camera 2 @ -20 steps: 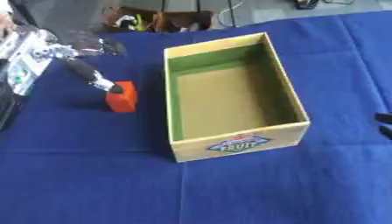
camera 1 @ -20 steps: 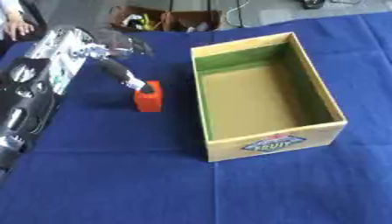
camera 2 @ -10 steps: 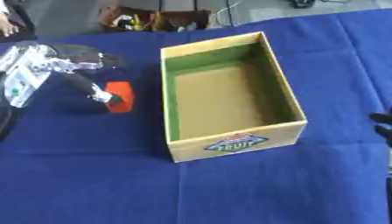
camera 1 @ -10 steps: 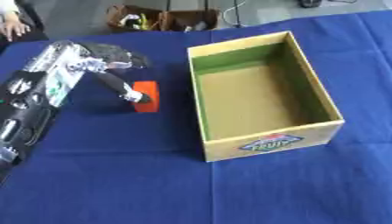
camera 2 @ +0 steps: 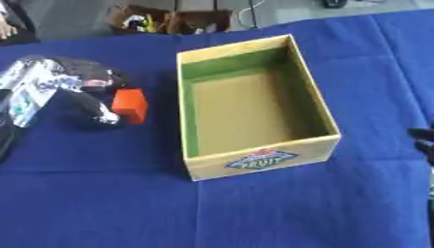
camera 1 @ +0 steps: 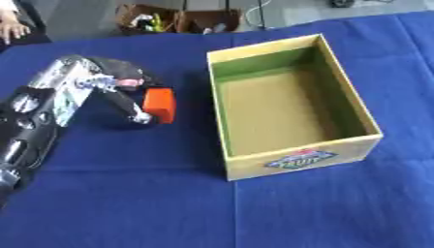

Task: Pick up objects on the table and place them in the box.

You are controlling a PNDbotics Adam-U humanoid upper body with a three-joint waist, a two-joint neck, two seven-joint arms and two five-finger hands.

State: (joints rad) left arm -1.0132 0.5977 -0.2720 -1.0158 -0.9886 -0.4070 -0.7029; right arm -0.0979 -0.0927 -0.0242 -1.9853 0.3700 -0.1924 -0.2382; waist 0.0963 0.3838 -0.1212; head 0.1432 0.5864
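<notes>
Orange block (camera 1: 159,105) now sits between our left hand's (camera 1: 118,92) thumb and fingers (camera 1: 141,116), which a second ago only touched its top; we judge the grasp still open and closing next. It lies near the blue tablecloth's (camera 1: 127,193) left edge, just beside the open cardboard box (camera 1: 297,160). Our right hand (camera 2: 424,140) barely shows at the right edge; we cannot tell its fingers.

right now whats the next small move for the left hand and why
Probably close the fingers on the block. The left hand looks still open at it, with the block seemingly low by the cloth, left of the box, whose wall stands higher, so it likely needs height before crossing.
</notes>
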